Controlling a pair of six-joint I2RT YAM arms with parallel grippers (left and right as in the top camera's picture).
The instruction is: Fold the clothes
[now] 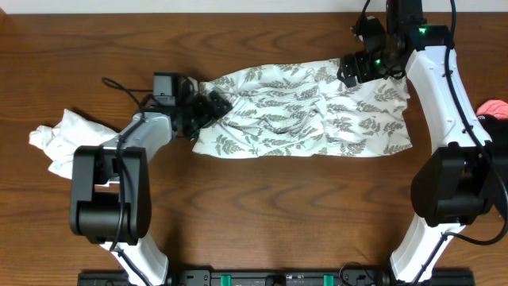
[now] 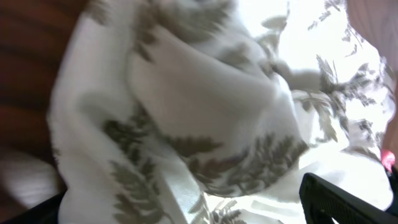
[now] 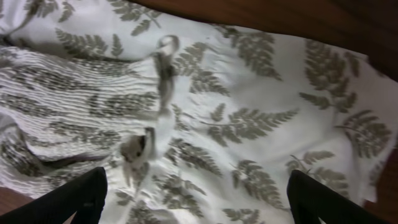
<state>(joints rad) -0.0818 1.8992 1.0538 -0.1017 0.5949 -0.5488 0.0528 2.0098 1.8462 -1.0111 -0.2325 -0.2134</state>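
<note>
Overhead, the cream-white fern-printed fabric garment (image 1: 302, 111) lies unfolded at centre, left gripper (image 1: 208, 107) at its 9 o'clock end, right gripper (image 1: 353, 70) at 1 o'clock. Left wrist: bunched cloth, not gripped. Right wrist: fingers (image 3: 81, 196) spread above cloth. Likely next: pinch corners for a first fold.

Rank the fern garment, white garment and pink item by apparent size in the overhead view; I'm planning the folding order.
1. Fern garment: largest by far, spread out.
2. White garment: crumpled, so smaller-looking.
3. Pink item: smallest showing, but cut off at the frame edge, so unsure.
</note>
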